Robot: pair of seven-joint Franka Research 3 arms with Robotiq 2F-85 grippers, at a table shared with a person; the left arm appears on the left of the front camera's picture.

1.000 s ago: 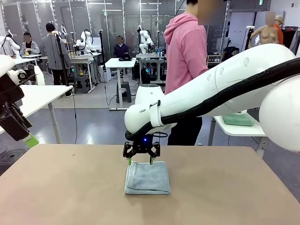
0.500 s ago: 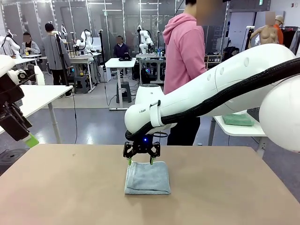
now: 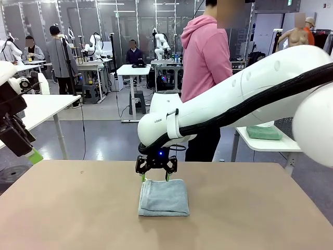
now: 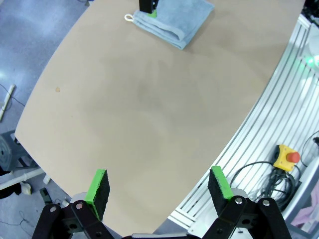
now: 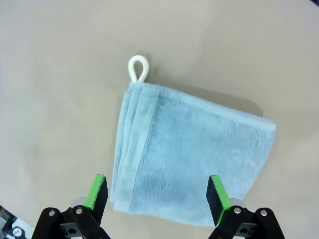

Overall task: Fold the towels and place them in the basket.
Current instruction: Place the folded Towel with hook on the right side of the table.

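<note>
Front view: right tool (image 3: pixel 155 178) over towel (image 3: pixel 164 198)

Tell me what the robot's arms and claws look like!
The right arm is fat, round and shiny white. A black cable runs along it, and there is tiny grey lettering near the wrist. The right gripper is black with a little blue light. The left gripper is black too. Each has two fingers tipped with bright green pads.

Towel (image 4: pixel 183 21) — far edge within the frame
</note>
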